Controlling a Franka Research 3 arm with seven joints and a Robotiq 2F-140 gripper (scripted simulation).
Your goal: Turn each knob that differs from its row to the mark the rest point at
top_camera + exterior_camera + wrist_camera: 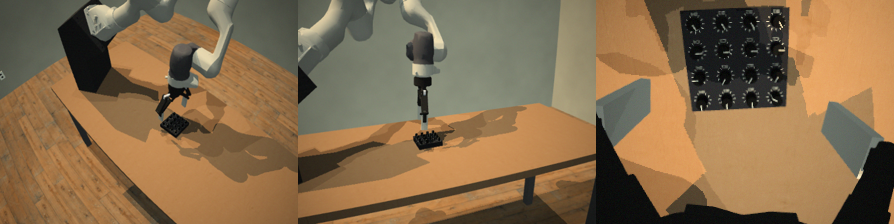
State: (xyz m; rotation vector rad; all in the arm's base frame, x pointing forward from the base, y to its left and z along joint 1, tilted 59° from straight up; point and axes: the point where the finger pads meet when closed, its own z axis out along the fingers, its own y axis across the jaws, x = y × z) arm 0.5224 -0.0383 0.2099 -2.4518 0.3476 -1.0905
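You are watching the knob box [173, 125] [427, 143] [738, 62] standing flat on the surface [123, 165] [480, 165] [756, 165], knobs facing up; the gripper [172, 109] [421, 121] [739, 106] is hanging above and near the box, pointing down, its fingers standing wide apart with nothing between them; no fingertip is touching the box. In the wrist view you are seeing all sixteen knobs, the box lying beyond the gap between the fingers; its nearest row is showing three lines pointing toward the gripper's side of the box, while the knob at the right end [775, 97] is showing a line slanting differently; in the next row, the knob at the left end [699, 77] is pointing left, its three neighbours slanting down-left; the two farther rows are each looking roughly uniform, though you are finding the exact marks and printed names too small to read. The arm [219, 44] [437, 39] is reaching over from its black pedestal [85, 63] [304, 85], which is standing well apart from the box; shadows are spreading on both sides of the box.
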